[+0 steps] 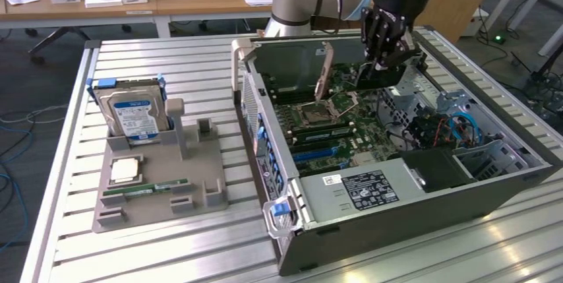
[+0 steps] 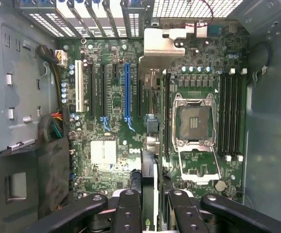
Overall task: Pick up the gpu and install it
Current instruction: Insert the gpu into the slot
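Gripper (image 1: 387,49) hung inside the open PC case (image 1: 492,190), over the far end of the motherboard (image 1: 330,121) near the case's 12 o'clock wall in the exterior view. Its dark fingers (image 1: 380,29) pointed down and were clamped on the gpu (image 1: 387,72), a dark card held on edge just above the board. In the wrist view the fingers (image 2: 127,213) stood close together at 6 o'clock, w/ the card's thin edge (image 2: 149,165) running up between them toward the pale metal bracket (image 2: 167,41) at the case's rear slots. The card looked lined up beside the CPU socket (image 2: 194,121), roughly btw the blue slot (image 2: 127,90) and the socket; whether it touched a slot I couldn't tell.

In the exterior view a tan lever or strip (image 1: 324,72) stood upright at approx 10 o'clock from the gripper. The socket's metal frame (image 1: 317,113) lay open. A black block (image 1: 436,167) sat at 4 o'clock in the case, blue cables (image 1: 462,125) just beyond it.

On the slatted table (image 1: 149,243), well apart from the case at its 9 o'clock, a grey holder tray (image 1: 154,197) carried a silver hard drive (image 1: 134,115) w/ blue-white label standing upright, a CPU chip (image 1: 125,169) lying flat, and a green memory stick (image 1: 145,190) nearer the front edge.
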Tool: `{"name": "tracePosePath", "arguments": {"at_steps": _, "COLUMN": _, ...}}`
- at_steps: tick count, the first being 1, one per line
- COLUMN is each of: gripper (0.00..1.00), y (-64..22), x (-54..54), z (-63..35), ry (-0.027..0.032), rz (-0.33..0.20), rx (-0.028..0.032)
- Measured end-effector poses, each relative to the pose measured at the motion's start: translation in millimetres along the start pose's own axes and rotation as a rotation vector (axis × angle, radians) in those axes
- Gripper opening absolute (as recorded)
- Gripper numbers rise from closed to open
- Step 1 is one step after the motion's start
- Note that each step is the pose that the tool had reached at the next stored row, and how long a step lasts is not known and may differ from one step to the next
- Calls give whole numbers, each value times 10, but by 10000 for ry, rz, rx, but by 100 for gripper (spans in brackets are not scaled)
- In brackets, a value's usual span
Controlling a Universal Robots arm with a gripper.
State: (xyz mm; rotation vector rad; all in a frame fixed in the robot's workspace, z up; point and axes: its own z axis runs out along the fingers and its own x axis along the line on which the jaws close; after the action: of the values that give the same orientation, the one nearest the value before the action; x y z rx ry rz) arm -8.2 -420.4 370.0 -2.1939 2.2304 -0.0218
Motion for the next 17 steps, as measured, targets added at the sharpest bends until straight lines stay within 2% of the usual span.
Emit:
{"name": "tracePosePath", "arguments": {"at_steps": 4, "gripper": 26, "y": 37, "x": 0, "z": 27, "ry": 1, "rz": -23, "rx": 34}}
{"name": "tracePosePath", "arguments": {"at_steps": 17, "gripper": 26, "y": 60, "x": 13, "z": 45, "ry": 1, "rz": -63, "rx": 36}}
